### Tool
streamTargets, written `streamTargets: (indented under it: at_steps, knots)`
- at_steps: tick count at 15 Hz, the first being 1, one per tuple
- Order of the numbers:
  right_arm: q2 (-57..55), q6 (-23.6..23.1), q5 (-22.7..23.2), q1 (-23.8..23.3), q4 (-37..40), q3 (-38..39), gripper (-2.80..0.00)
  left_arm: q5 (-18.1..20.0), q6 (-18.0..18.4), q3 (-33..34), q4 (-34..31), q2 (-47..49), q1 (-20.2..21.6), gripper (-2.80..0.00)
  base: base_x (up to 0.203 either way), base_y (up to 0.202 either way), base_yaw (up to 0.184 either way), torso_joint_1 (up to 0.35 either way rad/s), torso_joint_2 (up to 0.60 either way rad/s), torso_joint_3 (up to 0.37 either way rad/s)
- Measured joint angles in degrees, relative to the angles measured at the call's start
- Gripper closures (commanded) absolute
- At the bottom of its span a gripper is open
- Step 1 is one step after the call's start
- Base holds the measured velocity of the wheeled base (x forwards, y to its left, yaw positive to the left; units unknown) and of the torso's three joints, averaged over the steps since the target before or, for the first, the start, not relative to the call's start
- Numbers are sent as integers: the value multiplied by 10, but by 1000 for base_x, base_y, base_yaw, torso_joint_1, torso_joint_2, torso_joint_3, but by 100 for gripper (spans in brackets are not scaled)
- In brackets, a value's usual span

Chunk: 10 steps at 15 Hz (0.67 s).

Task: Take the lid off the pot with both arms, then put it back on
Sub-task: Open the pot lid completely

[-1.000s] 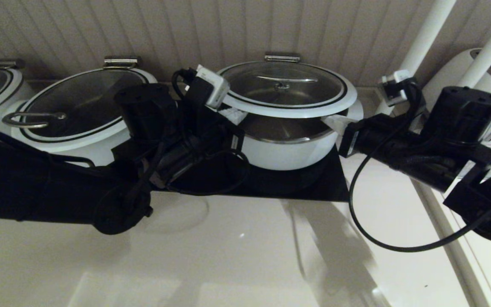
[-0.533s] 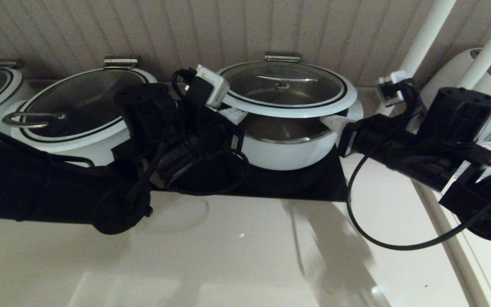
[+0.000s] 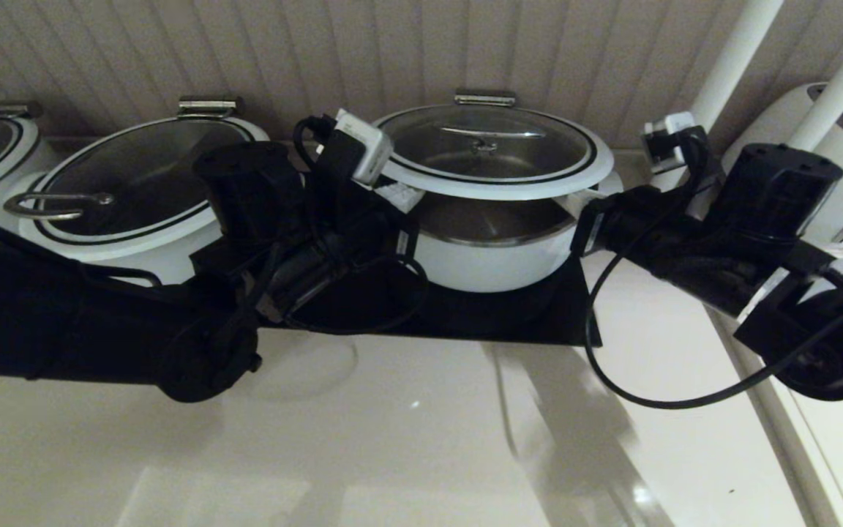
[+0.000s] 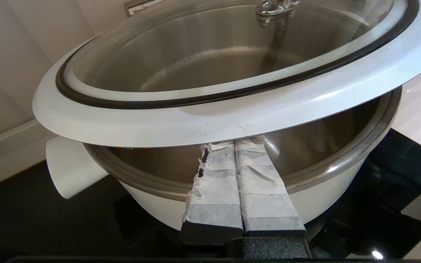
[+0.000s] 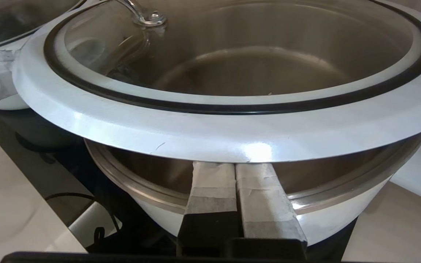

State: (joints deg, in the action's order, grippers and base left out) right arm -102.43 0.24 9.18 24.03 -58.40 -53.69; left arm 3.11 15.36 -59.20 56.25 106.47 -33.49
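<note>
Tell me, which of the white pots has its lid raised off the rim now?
The pot on the black mat, between both grippers. Its lid, with the central bar handle, sits above the steel rim; the loop-handled lid to its left lies closed.

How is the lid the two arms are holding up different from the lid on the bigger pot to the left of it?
The held lid has a straight steel bar handle at its centre; the neighbouring lid has a steel loop handle near its edge. The held lid hovers above its pot, propped from beneath by the shut left end effector and right end effector; the neighbouring lid sits on its pot. Both are round glass with white rims and thin black rings.
</note>
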Motion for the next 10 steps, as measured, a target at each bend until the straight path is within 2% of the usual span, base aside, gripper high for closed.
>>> streamTargets:
  at_steps: [10]
  knots:
    - [-2,-1,0,0,1,-15,0,0,9,53,2,-16,0,0,0,0,0,0,0,0]
